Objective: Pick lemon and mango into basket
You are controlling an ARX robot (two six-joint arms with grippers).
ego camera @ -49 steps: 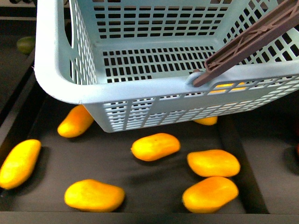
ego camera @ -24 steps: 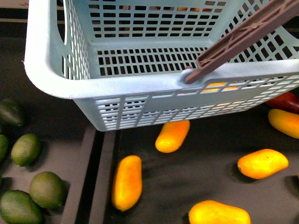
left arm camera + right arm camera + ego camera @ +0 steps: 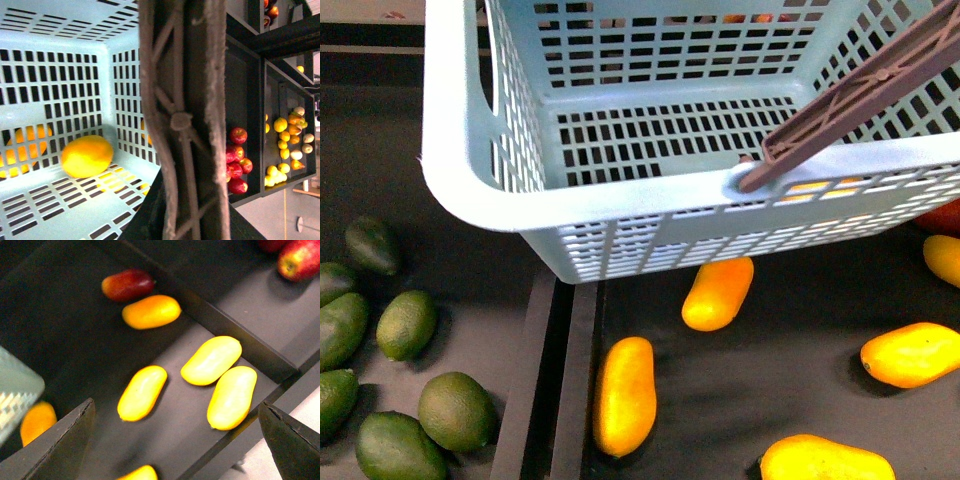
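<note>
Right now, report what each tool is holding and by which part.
The left tool appears to hold the basket by its brown handle, though its fingers are hidden. The right tool is open, holding nothing.

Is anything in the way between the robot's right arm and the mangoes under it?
Nothing visible is. The right end effector is open, and the nearest mango lies uncovered on the dark tray right below it. The basket is off to one side, not over that mango.
</note>
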